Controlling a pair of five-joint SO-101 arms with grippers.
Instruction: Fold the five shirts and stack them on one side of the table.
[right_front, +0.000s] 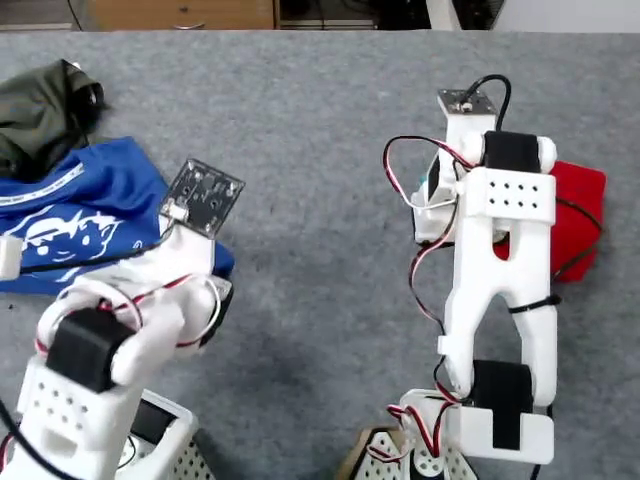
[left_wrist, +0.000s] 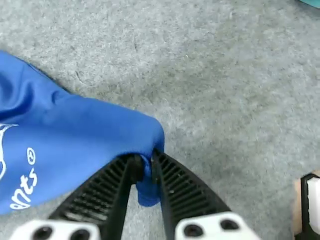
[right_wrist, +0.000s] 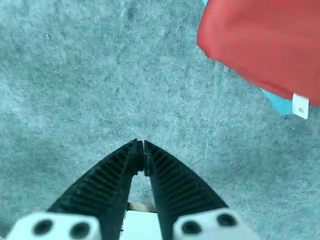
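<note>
Left hand (left_wrist: 145, 161) clamped on a corner of the crumpled blue fabric shirt with white print (left_wrist: 75, 140), lying at 9 o'clock on the grey felt tabletop (right_front: 310, 130). Right hand (right_wrist: 141, 147) closed, empty. Folded red fabric shirt (right_front: 580, 205) at 3 o'clock; bunched dark olive shirt (right_front: 35, 110) at 10 o'clock.

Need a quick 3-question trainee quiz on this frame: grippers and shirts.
1. True or false: the left gripper is shut on a corner of the blue shirt.
2. The right gripper is: A) open over the table, B) shut and empty, C) shut on cloth.
3. Short answer: which shirt lies near the right gripper?

Key: 1 true; 2 B; 3 the red shirt.
</note>
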